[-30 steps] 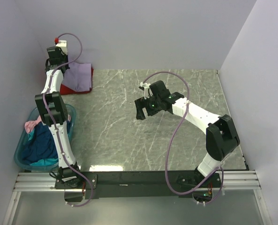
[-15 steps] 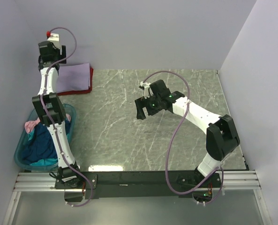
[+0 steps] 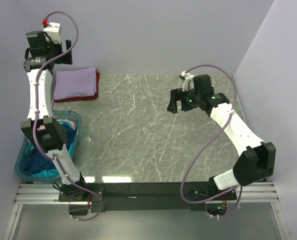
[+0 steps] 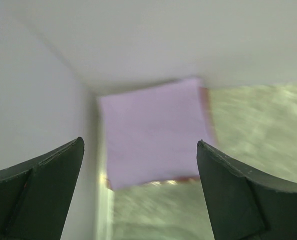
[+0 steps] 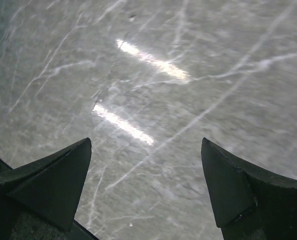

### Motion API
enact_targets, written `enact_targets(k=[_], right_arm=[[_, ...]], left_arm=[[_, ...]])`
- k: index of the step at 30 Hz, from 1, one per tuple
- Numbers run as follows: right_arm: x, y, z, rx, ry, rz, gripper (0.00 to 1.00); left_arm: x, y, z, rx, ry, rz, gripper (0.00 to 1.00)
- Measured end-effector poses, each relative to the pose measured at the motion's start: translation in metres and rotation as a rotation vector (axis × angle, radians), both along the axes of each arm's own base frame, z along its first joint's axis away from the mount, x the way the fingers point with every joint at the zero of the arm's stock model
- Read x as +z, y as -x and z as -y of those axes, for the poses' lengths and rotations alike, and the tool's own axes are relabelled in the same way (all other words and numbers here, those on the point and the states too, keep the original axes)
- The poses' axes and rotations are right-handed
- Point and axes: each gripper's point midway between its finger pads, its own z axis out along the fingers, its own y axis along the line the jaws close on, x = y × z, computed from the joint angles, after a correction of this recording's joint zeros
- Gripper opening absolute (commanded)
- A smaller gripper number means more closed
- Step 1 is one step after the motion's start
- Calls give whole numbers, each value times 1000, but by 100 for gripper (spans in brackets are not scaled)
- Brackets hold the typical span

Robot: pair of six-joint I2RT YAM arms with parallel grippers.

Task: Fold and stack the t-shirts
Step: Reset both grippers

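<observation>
1. Tub. A translucent teal tub (image 3: 21,167) sits at the near-left of the table (image 3: 148,130), close to the left wall. It holds loose, unfolded cloth: a dark blue t-shirt (image 3: 38,161) and teal cloth (image 3: 47,172) along the near wall. The left arm's elbow crosses above the tub and hides part of the contents.

2. Left gripper. The left arm reaches forward toward the far-left corner. The left gripper (image 4: 140,142) is raised high over the far-left corner. In the wrist view, both fingers (image 4: 43,185) are spread wide and released, grasping nothing. That view is blurred.

3. Stack. 2 folded t-shirts lie in the far-left corner of the table, beside the left wall. The light purple t-shirt (image 3: 76,83) lies flat on top as a neat rectangle. The red t-shirt (image 3: 91,95) lies under it, and only a narrow band shows along the right and near edges. The left gripper is well apart from the stack and does not touch it.

4. Right gripper. The right arm reaches from its base at the near right toward the far-right part of the table. The right gripper (image 5: 146,141) hangs above the tabletop. Its fingers (image 5: 238,195) are wide apart and released, and only grey-green marbled surface shows between them. It is well apart from both the stack and the tub.
</observation>
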Motion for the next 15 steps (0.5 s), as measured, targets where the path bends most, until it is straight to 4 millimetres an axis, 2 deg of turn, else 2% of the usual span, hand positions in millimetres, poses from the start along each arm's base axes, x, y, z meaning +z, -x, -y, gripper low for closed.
enact_targets(k=[3,5,7,10,12,15], right_arm=[[8,-3,30,-69,-13,11,97],[6,2,51,-113,-21,0,97],[1,8,72,-160,-16,-18,97],[-13,19,96,-221,5,-61,97],[-25,28,106,-238,26,-103,97],[-43,42,112,-232,50,-154,97]], left_arm=[[5,28,50,-81,71,-42,99],[-7,46,82,-121,125,-98,99],[-28,67,113,-157,172,-169,99],[-71,104,152,-203,234,-296,99],[-102,133,165,-208,260,-379,99],[-137,174,177,-218,277,-466,99]])
